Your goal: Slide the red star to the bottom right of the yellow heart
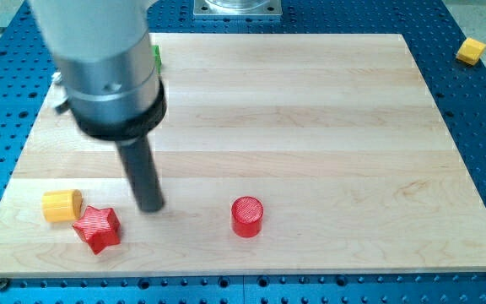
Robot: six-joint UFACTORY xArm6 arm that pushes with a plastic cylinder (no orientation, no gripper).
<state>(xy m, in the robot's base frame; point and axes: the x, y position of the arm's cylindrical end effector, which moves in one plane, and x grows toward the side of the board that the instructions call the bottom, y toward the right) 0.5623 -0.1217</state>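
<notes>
Star (97,229) just below-right of heart (62,205); my tip (151,208) right of star; cylinder (247,216) further right.

tabletop (310,110): pale wooden board with lengthwise grain, set on a blue perforated base
red star (97,228): near the view's bottom-left corner
yellow block (62,205): rounded, lying just up-left of the red star, close beside it or touching; heart shape not clear
red cylinder (247,216): upright, well apart to the star's right
green block (156,57): at the top-left edge, mostly hidden
my tip (151,207): on the wood, just right of the star
</notes>
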